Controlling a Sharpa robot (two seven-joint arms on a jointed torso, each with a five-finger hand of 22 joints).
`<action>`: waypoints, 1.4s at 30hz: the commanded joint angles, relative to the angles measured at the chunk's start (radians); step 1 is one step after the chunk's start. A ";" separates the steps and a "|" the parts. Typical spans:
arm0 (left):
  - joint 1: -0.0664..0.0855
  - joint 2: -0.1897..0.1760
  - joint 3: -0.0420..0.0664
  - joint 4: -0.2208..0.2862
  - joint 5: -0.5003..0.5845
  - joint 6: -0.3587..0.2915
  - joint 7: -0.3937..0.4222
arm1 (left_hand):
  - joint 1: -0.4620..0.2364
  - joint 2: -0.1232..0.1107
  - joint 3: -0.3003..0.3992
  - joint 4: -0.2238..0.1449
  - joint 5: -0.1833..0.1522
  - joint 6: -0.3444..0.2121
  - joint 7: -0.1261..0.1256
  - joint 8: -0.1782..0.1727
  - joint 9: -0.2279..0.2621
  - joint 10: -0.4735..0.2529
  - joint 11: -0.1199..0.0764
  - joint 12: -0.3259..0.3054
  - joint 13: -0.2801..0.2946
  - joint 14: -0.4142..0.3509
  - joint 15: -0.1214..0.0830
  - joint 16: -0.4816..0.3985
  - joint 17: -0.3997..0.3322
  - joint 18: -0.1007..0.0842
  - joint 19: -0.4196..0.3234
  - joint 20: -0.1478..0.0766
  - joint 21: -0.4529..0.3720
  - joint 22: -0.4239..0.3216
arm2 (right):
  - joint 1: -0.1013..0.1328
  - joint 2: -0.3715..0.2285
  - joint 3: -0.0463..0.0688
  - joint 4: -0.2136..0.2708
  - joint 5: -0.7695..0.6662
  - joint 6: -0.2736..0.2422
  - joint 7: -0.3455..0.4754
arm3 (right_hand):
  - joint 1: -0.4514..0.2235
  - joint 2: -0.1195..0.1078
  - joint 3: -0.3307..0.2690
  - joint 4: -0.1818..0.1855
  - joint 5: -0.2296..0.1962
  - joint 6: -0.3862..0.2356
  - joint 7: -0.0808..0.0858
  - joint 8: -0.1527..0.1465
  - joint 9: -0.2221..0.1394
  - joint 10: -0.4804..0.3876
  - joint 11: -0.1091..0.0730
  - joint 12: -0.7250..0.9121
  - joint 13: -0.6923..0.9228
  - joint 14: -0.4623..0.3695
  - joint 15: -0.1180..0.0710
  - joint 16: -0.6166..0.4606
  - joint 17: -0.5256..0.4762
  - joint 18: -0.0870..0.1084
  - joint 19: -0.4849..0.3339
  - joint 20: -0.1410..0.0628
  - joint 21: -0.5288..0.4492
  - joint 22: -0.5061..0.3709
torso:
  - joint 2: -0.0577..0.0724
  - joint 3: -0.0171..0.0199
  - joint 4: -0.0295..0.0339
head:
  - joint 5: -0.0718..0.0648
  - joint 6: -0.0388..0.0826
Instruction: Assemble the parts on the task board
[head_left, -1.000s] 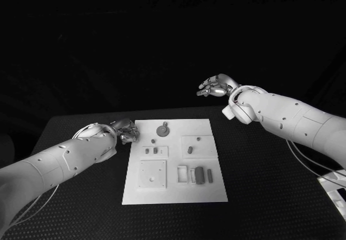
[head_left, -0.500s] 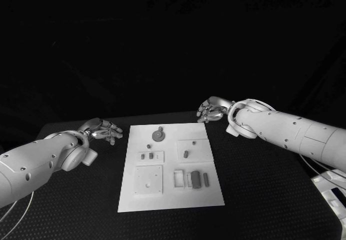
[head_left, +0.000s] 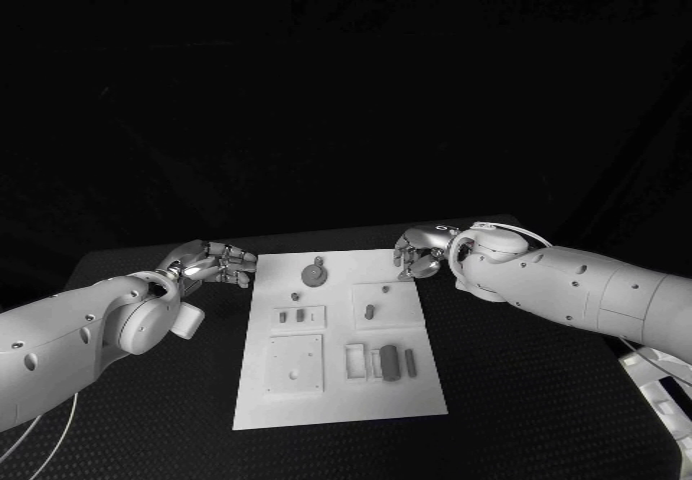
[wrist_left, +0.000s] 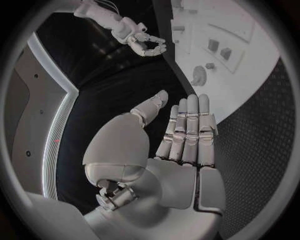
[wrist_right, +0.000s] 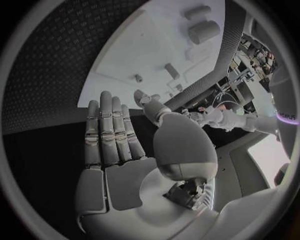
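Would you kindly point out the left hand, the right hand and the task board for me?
left hand (head_left: 214, 262): head view, on the middle of the hand.
right hand (head_left: 420, 250): head view, on the middle of the hand.
task board (head_left: 339, 400): head view, on its bare near margin.

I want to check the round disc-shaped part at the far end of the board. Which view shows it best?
The head view: the round part lies unobstructed on the task board, seen from above. The left wrist view shows it smaller and bent, beyond the left hand. In the right wrist view I cannot pick it out.

Lab: black table (head_left: 548, 400), dark backdrop.
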 joint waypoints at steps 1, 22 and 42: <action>0.001 -0.010 0.001 0.025 0.116 0.025 0.050 | -0.017 -0.002 -0.019 0.000 0.005 -0.018 -0.001 0.002 -0.004 -0.031 0.003 -0.018 -0.017 -0.012 0.012 -0.028 0.000 -0.013 -0.012 0.013 -0.017 -0.009 | -0.004 0.003 -0.005 -0.001 -0.113 -0.020 -0.029 | -0.005 -0.015 -0.003 0.000 -0.001 -0.004 0.001 -0.008 -0.001 0.001 0.005 -0.014 -0.003 0.009 0.002 -0.011 0.004 0.021 0.009 0.001 -0.004 0.001 | 0.000 0.0000 0.0014 | 0.002 0.000; 0.001 -0.022 0.001 0.056 0.119 0.024 0.053 | -0.030 -0.001 -0.058 0.001 0.005 -0.037 0.006 0.006 -0.012 -0.065 0.018 -0.038 -0.054 -0.038 0.029 -0.076 0.010 -0.011 -0.032 0.030 -0.051 -0.027 | -0.050 0.069 -0.026 -0.020 -0.161 -0.081 -0.035 | -0.002 -0.016 0.015 -0.003 -0.001 0.003 -0.001 -0.016 0.000 -0.002 0.016 -0.072 -0.006 0.007 0.005 -0.037 0.025 0.020 0.006 0.002 -0.022 0.011 | 0.001 0.0019 -0.0011 | 0.027 -0.009; 0.001 -0.022 0.001 0.047 0.119 0.022 0.039 | -0.032 0.000 -0.065 0.002 0.005 -0.040 0.022 0.009 -0.015 -0.064 0.033 -0.035 -0.064 -0.030 0.032 -0.083 0.021 -0.006 -0.025 0.033 -0.056 -0.029 | -0.065 0.102 -0.043 -0.026 -0.191 -0.072 -0.041 | 0.037 0.015 0.149 -0.002 -0.001 0.065 -0.021 -0.011 0.000 0.022 0.020 -0.135 0.000 -0.016 0.021 -0.085 0.061 0.015 -0.020 0.011 -0.056 0.043 | 0.001 0.0021 -0.0012 | 0.032 -0.016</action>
